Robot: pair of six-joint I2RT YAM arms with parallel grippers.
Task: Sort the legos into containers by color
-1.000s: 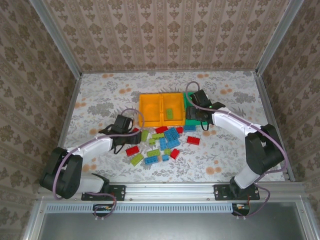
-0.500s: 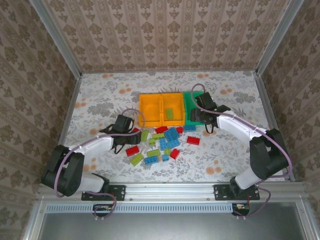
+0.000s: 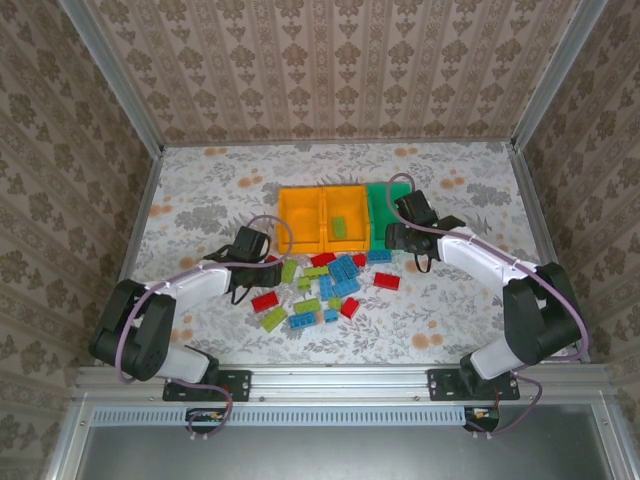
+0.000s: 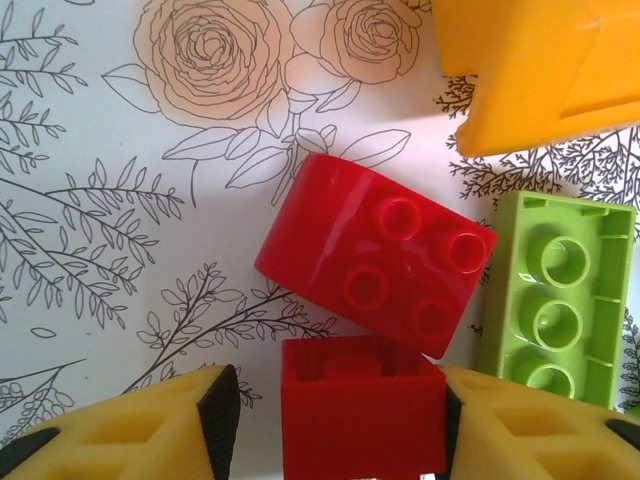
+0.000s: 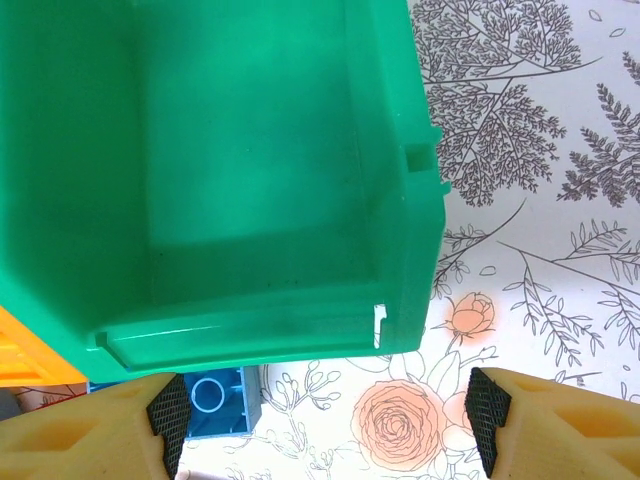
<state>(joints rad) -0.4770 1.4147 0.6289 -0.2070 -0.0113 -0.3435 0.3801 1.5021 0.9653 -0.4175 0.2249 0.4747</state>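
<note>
View from above: left gripper (image 3: 258, 264) low at the left fringe of the legos (image 3: 325, 285), jaws hidden under the wrist, orange bins (image 3: 300, 220) ahead and to its right. Right gripper (image 3: 393, 241) at the near wall of the green bin (image 3: 378, 198), loose blue bricks just behind it. One lime piece already lying in the middle bin (image 3: 350, 205).

Left wrist view: jaws drawn narrow around a red brick (image 4: 362, 405), right pad against its side, a sliver of table showing beside the left pad (image 4: 222, 410), so apparently not yet clamped. Second red brick (image 4: 378, 258) just ahead, touching or overlapping the first. Lime brick (image 4: 555, 290) ahead and right, orange bin (image 4: 540, 70) corner farther ahead.

Right wrist view: jaws wide, nothing between. Green bin straight ahead, bare inside. Blue brick (image 5: 215, 402) just beside the left finger.

Risk, as a judgement: lifting now likely to drag or flip the second red brick, given the contact. An off-centre squeeze might also twist the gripped one loose before reaching a bin.

Against a second ago: left arm barely shifted. Right gripper drawn back from over the green bin towards its near side, with more of the bin floor uncovered.
</note>
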